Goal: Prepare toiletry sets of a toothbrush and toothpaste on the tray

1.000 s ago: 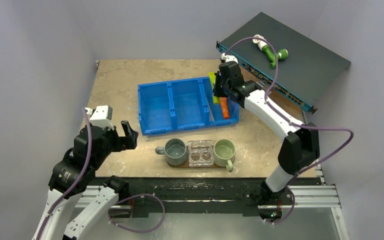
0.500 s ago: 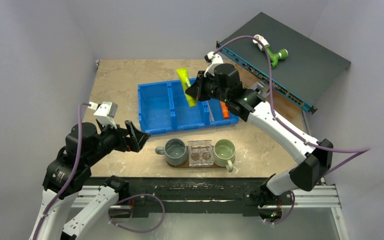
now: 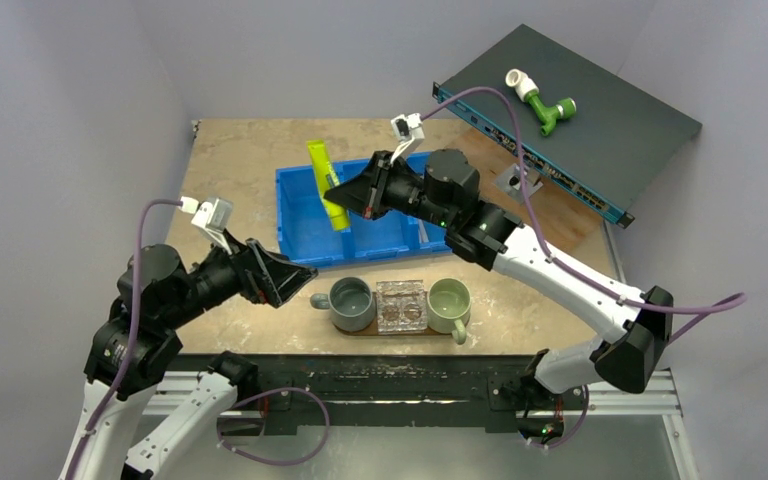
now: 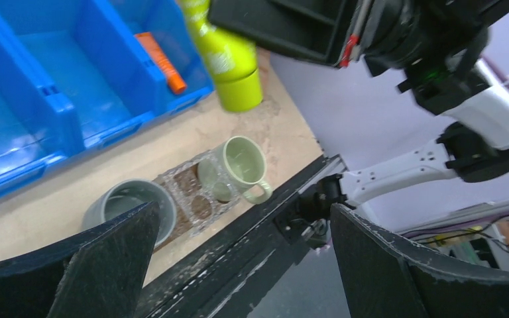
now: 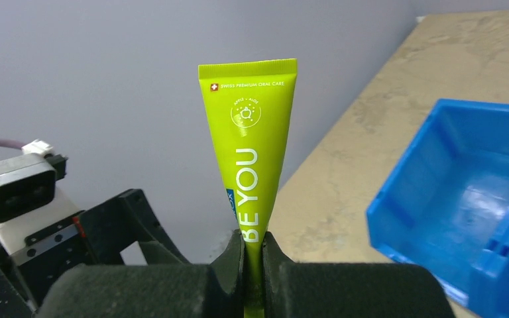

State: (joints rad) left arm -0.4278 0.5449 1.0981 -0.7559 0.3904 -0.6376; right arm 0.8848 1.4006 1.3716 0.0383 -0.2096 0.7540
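The right gripper (image 5: 253, 248) is pinching the tube (image 5: 254, 159) firmly, so it should be carrying it across to the left gripper to hand it over.

The green tube's (image 5: 252, 165) lower end vanishes between the fingers of the right gripper (image 5: 253, 248). In the left wrist view, its top runs off the frame. From above, the right arm blocks the blue bin's (image 3: 300, 215) right compartment, and the tray (image 3: 400, 333) is just a sliver under the mugs (image 3: 352, 303).
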